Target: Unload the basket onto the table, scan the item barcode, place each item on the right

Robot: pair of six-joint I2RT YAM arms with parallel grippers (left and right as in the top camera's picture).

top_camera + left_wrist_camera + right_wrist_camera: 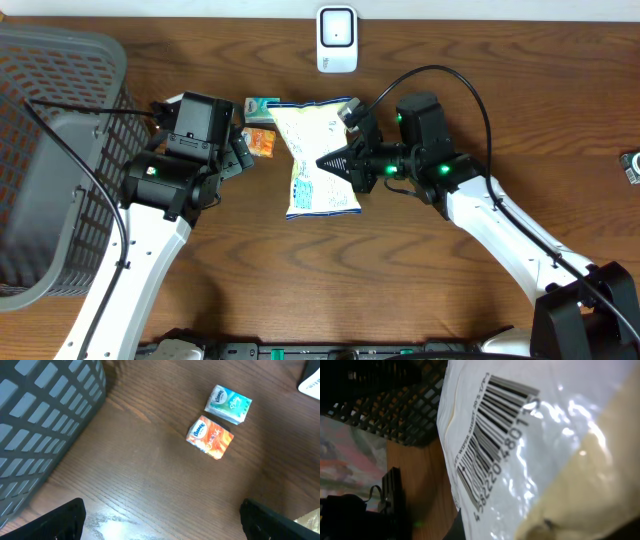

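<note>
In the right wrist view the bag [530, 445] fills most of the frame, so the right gripper's own fingers are hidden behind it. Glare washes over part of the barcode [492, 435] and its digits. The bars are sharp, and the strip runs slantwise from 1 o'clock down to 7 o'clock. Behind it, basket [395, 405] mesh shows at 10 o'clock, out of focus.

Overhead, the basket [60, 150] is cut off by the 9 o'clock edge. A small grey thing [630, 165] at the 3 o'clock edge is too clipped to name. The left arm covers part of the orange pack [262, 143].

The bag [315, 160] is held over the middle of the table [420, 290], printed face up. Its long axis runs from 12 to 6 o'clock, and the top end points at the scanner [337, 40]. The right gripper [337, 162] comes in from 3 o'clock with its jaws pressed together, pinching the bag's right edge. The bag seems lifted well off the wood, though the overhead view does not settle that.

The left gripper [238, 150] is at the bag's 9 o'clock, apart from it, with its jaws spread wide and holding nothing. In its wrist view the fingers [62, 519] stand in the two lower corners. Above them the teal pack [229, 404] and the orange pack [210, 437] lie just beside each other at 1 o'clock
</note>
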